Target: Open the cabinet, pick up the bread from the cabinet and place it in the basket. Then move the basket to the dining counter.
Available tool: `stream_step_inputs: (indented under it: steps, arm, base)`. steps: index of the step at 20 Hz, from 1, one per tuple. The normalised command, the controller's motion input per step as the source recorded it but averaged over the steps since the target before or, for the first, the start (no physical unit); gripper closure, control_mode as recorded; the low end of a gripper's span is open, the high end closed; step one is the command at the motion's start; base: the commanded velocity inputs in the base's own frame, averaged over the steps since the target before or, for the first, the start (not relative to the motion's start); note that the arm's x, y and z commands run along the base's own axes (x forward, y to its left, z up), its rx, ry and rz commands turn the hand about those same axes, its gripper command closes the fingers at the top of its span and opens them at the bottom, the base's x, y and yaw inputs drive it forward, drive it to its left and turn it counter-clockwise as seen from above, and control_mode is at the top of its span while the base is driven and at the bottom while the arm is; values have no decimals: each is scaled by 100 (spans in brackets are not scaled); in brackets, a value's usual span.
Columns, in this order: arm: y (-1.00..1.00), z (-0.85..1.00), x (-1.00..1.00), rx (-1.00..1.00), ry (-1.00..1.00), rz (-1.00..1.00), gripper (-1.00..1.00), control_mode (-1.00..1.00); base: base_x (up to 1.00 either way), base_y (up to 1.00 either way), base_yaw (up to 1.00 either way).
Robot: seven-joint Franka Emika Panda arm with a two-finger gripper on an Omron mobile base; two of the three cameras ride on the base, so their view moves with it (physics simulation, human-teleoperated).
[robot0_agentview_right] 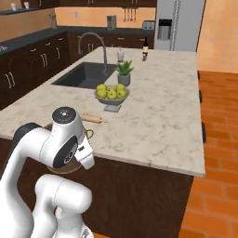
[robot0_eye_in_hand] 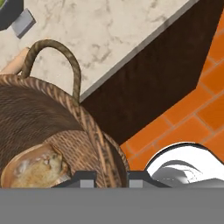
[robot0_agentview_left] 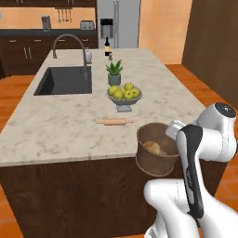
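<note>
the gripper [robot0_eye_in_hand: 111,177] is clamped on the rim of the woven basket [robot0_agentview_left: 157,153] — one dark fingertip inside the wall, one outside. the basket hangs at the near edge of the dining counter [robot0_agentview_left: 69,125], partly over the brick floor [robot0_eye_in_hand: 192,118]. the bread [robot0_eye_in_hand: 37,168] lies on the basket's bottom; a rolling pin [robot0_agentview_left: 115,122] and a bowl of apples [robot0_agentview_left: 124,94] rest on the marbled top.

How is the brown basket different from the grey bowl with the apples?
The basket is brown, woven and deep, with a loop handle; the bowl is grey, smooth and shallow on a small foot. The basket holds a bread bun and hangs at the counter edge, off the top; the bowl holds green-yellow apples and stands mid-counter. Both are round, open containers holding food.
</note>
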Motion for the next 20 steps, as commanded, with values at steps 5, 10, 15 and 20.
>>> stream_step_inputs:
  steps: [5,10,15,20]
  arm:
    - [0,0,0,0,0,0,100,100]
    - [0,0,0,0,0,0,100,100]
    - [0,0,0,0,0,0,100,100]
    - [0,0,0,0,0,0,100,100]
  base:
    - [22,-84,-2]
    - [48,-56,0]
    - [4,-38,0]
    - [45,-15,0]
